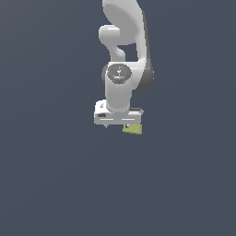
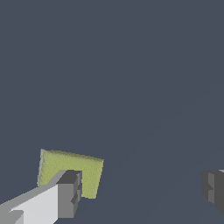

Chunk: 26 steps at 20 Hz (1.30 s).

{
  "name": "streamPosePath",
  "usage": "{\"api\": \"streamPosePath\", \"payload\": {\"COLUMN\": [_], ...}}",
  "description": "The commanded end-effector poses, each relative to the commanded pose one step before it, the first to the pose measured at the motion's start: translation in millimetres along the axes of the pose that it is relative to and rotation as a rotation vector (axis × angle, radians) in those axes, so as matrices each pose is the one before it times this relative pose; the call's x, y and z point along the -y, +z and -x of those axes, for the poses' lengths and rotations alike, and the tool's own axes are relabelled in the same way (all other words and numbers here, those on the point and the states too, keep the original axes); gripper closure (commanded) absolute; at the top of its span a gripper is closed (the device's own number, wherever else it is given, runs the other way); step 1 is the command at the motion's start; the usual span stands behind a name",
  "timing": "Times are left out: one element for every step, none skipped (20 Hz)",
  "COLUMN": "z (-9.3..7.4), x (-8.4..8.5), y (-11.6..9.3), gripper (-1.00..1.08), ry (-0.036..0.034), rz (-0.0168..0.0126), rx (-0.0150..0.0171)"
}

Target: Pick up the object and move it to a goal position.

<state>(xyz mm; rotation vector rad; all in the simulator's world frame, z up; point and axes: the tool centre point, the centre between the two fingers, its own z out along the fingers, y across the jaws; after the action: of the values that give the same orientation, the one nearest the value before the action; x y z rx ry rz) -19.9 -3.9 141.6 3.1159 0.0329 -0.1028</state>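
Note:
The object (image 2: pixel 65 164) is a small flat yellow-green block lying on the dark floor. In the exterior view the object (image 1: pixel 133 130) peeks out from under the end of the white gripper (image 1: pixel 119 123) on the exterior view's right. The wrist view shows the gripper (image 2: pixel 141 189) open wide, its two dark fingertips far apart. One fingertip (image 2: pixel 70 192) overlaps the block's edge, while the other fingertip (image 2: pixel 213 187) is well away from it. The block sits off to one side of the gap, not between the fingers. Whether the finger touches the block cannot be told.
A plain dark grey-blue floor (image 1: pixel 55 184) fills both views. The white arm (image 1: pixel 122 55) rises behind the gripper toward the top of the exterior view.

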Motion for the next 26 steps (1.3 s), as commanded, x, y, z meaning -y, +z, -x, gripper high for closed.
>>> {"api": "streamPosePath", "payload": {"z": [0.0, -0.03, -0.09, -0.15, -0.23, -0.33, -0.34, -0.32, -0.3, -0.26, -0.21, -0.11, 0.0, 0.13, 0.15, 0.18, 0.23, 0.27, 0.32, 0.36, 0.42, 0.47, 0.53, 0.58, 0.62, 0.65], "x": [-0.01, 0.08, 0.13, 0.19, 0.32, 0.37, 0.33, 0.22, 0.14, 0.03, -0.04, -0.1, 0.14, -0.16, 0.15, 0.27, 0.33, 0.42, 0.52, 0.62, 0.72, 0.82, 0.93, 1.04, 1.17, 1.29], "y": [0.0, 0.03, 0.08, 0.12, 0.17, 0.18, 0.12, 0.02, -0.05, -0.11, -0.2, -0.18, 0.05, 0.06, 0.24, 0.36, 0.48, 0.61, 0.73, 0.85, 0.97, 1.1, 1.23, 1.35, 1.47, 1.58], "gripper": [-0.92, -0.92, -0.92, -0.92, -0.92, -0.92, -0.92, -0.92, -0.92, -0.92, -0.92, -0.92, -0.92, -0.92, -0.92, -0.92, -0.92, -0.92, -0.92, -0.92, -0.92, -0.92, -0.92, -0.92, -0.92, -0.92], "ry": [0.0, -0.00058, -0.00147, -0.00232, -0.00324, -0.00376, -0.00291, -0.00163, -0.00045, 0.00076, 0.00186, 0.00214, 0.0, -0.0009, -0.00295, -0.00455, -0.00608, -0.00767, -0.0093, -0.01091, -0.01251, -0.01415, -0.01588, -0.01753, -0.0192, -0.02086], "rz": [0.0, -0.00035, -0.001, -0.00164, -0.00247, -0.00328, -0.00322, -0.00275, -0.00236, -0.0019, -0.00123, -0.00039, 0.0, 0.00072, 0.00053, 0.00046, 0.00044, 0.00045, 0.00048, 0.00054, 0.00064, 0.00078, 0.00093, 0.00104, 0.0011, 0.00115], "rx": [0.0, 0.00015, 0.00043, 0.00069, 0.00103, 0.00135, 0.0013, 0.0011, 0.00095, 0.00077, 0.00052, 0.00019, 0.0, -0.0003, -0.00025, -0.00024, -0.00026, -0.00028, -0.00032, -0.00037, -0.00043, -0.0005, -0.00059, -0.00065, -0.0007, -0.00075]}}
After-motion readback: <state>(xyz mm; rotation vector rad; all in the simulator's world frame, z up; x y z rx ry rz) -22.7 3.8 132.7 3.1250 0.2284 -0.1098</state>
